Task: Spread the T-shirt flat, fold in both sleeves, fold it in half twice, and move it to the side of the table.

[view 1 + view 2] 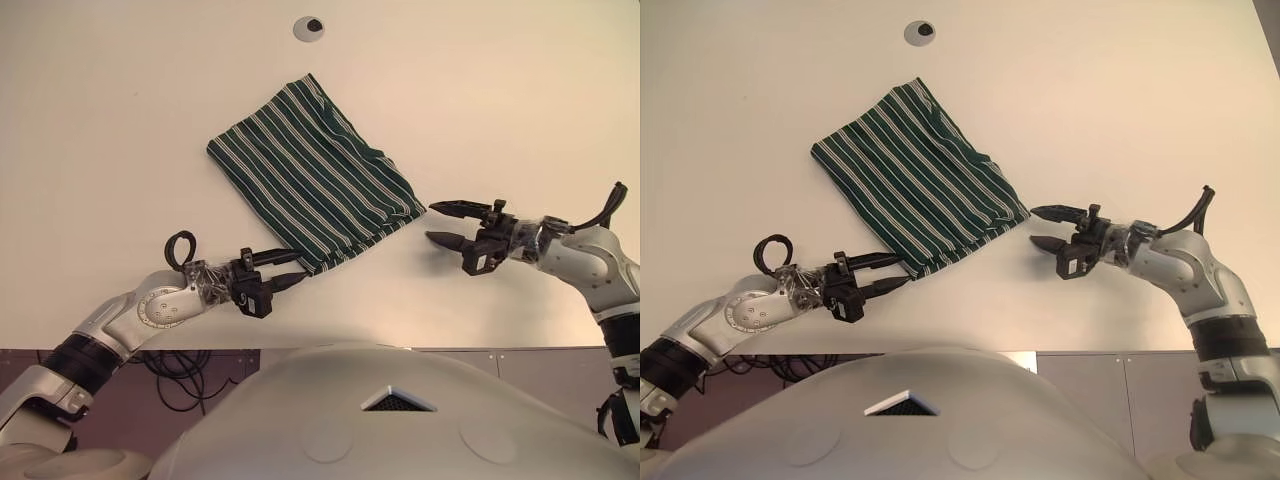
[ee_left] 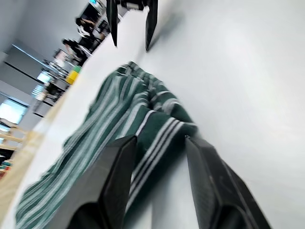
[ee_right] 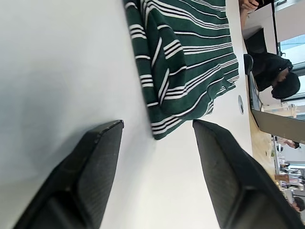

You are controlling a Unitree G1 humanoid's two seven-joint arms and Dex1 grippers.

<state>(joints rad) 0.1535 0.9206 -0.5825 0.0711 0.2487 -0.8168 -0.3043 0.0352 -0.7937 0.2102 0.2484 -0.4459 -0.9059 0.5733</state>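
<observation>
While both grippers sit low over table [image 1: 500,100], we see folded green striped T-shirt [image 1: 315,185] lying flat between them. Left gripper [image 1: 303,265]: fingers spread, nothing clamped; shirt's nearest corner lies between fingertips, contact unclear. Right gripper [image 1: 429,222]: fingers spread too, holding nothing; shirt's side corner just ahead of tips, apart from them. We note round grommet [image 1: 309,28] in tabletop beyond shirt, well apart from both grippers.
</observation>
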